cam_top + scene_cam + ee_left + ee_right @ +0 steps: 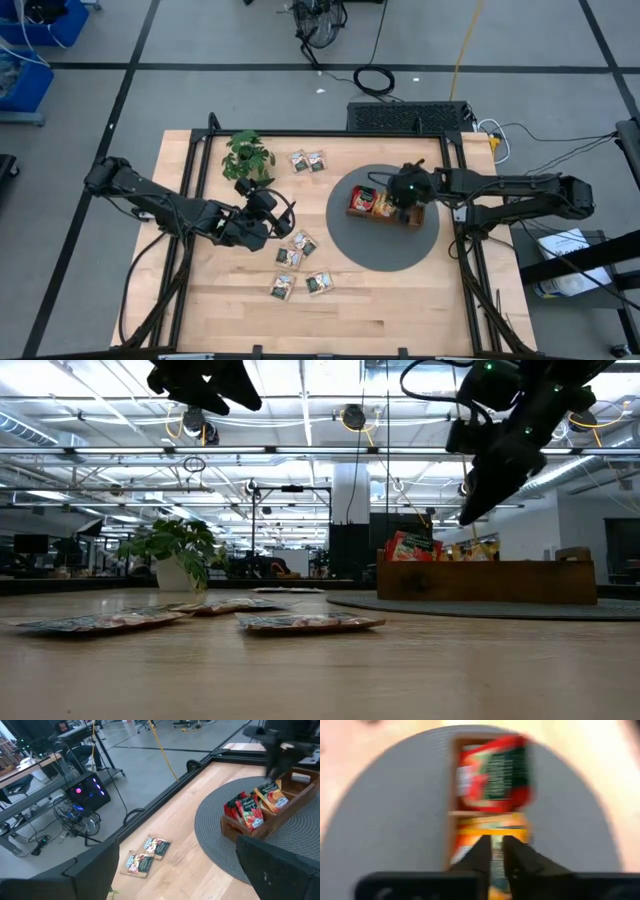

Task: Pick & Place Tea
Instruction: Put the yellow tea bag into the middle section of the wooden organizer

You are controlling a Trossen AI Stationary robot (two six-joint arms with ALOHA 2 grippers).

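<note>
An orange-yellow tea sachet (492, 862) stands below the empty right tool (496, 851) in the wooden tray (385, 206), right of centre; the left tool (262, 210) is being held open above loose sachets (296, 248) on the worktop (390, 305).

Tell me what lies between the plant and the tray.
Two tea sachets lie side by side on the wood between the plant and the tray; then comes the grey mat. The high view shows it.

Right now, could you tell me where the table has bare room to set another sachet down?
Bare wood runs along the near edge below the loose sachets, and between the plant and the round grey mat. The tray on the mat is partly filled, with the right gripper over it.
</note>
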